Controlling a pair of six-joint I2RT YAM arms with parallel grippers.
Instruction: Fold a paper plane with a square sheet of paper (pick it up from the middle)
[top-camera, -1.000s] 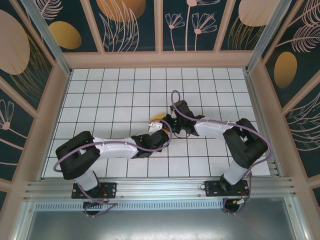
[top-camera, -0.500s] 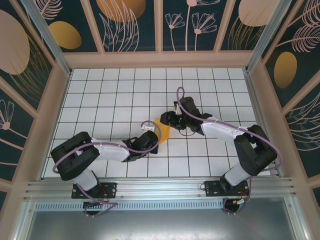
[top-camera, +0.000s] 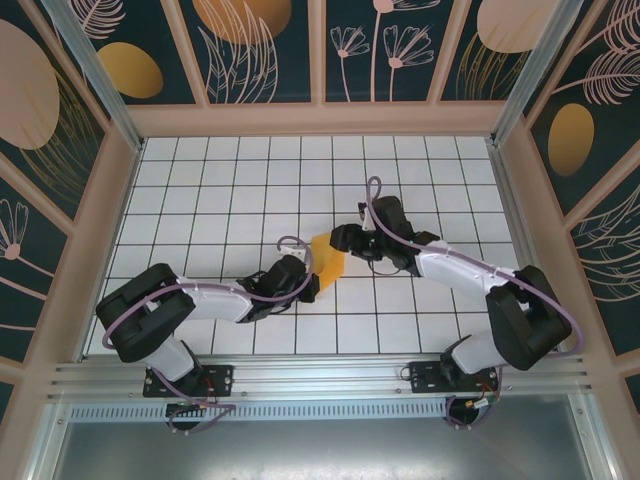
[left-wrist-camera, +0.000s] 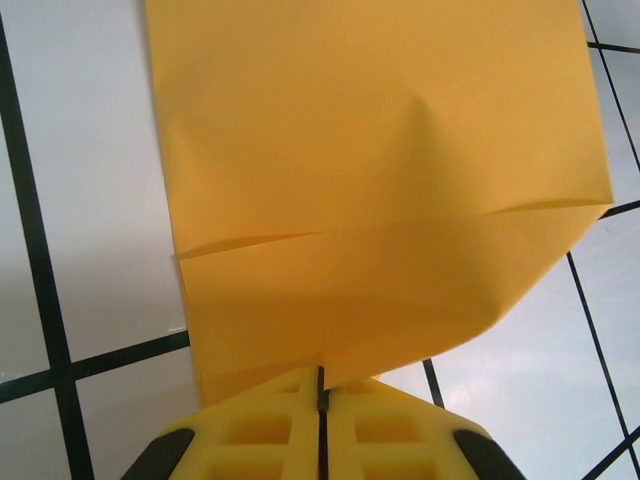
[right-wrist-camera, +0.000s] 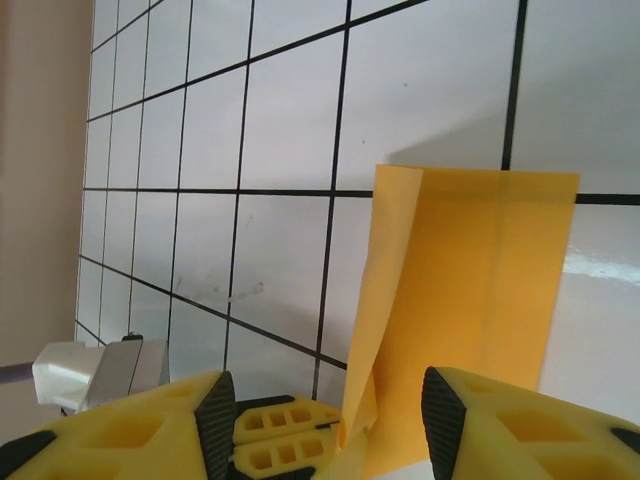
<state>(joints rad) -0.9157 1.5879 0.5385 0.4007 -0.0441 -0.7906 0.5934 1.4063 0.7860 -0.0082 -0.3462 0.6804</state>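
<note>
the orange-yellow sheet of paper (top-camera: 329, 262) sits near the middle of the white tabletop (top-camera: 200, 200), between the two grippers. it is thin, matte and plain, and no longer flat. in the left wrist view the sheet (left-wrist-camera: 370, 180) shows a sharp crease running across its width, with a lower flap turned back in shadow and a soft dent near the centre. its edges are straight and its right corner comes to a crisp point.

the left gripper (top-camera: 303, 285) is clamped on the near edge of the paper. its yellow, lattice-ribbed fingers (left-wrist-camera: 390, 430) meet along a thin dark seam, with the sheet coming out from between them.

the right gripper (top-camera: 343, 239) stands released just beside the far edge of the paper, its jaws spread apart. from its wrist camera the two yellow fingers (right-wrist-camera: 150, 435) with black pads flank the sheet (right-wrist-camera: 470, 290), which rises as a tall doubled strip with a vertical fold and casts a faint shadow on the tiles. whether the right-hand pad brushes the paper cannot be told.

the tabletop is glossy, ruled into square tiles by thin black lines.
</note>
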